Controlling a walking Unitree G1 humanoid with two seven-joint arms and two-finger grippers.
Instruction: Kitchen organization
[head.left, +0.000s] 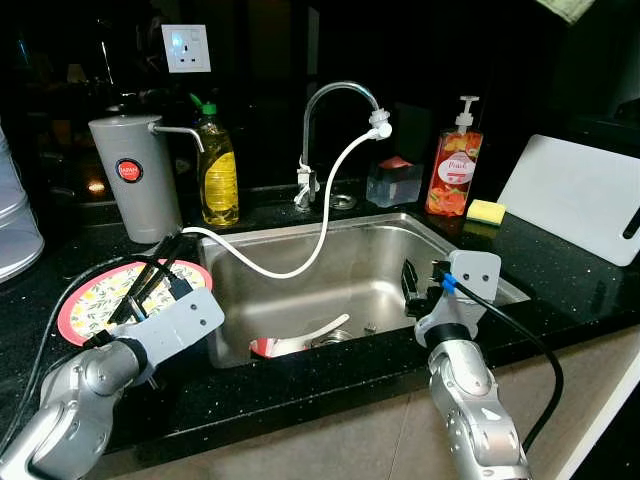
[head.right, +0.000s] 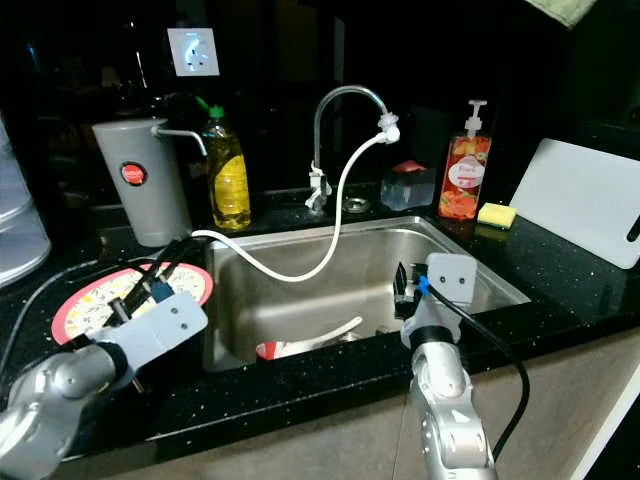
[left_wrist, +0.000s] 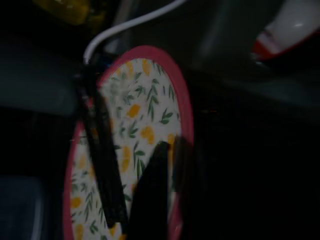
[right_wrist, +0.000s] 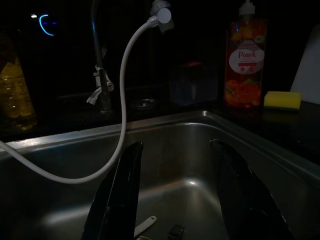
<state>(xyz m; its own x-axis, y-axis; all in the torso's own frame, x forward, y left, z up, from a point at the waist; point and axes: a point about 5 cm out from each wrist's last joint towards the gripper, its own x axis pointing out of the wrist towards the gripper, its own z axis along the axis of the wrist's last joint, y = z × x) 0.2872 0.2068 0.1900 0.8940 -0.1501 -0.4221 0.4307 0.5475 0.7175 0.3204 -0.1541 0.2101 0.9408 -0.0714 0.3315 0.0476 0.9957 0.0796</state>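
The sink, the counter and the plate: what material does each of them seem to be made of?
The sink looks like brushed stainless steel: grey, with soft reflections. The counter seems polished black stone, perhaps granite, with pale speckles. The plate, pink-rimmed with a printed leaf and fruit pattern, could be melamine or glazed ceramic; the look leaves this open.

The left tool (head.left: 160, 262) and its arm cover the near part of the plate (head.left: 85, 300). The sink's (head.left: 380, 225) front wall hides most of the red-and-white dish (head.left: 290, 345). The white container (head.left: 15, 230) is cut by the left edge, the board (head.left: 585, 195) by the right. The left wrist view is blurred
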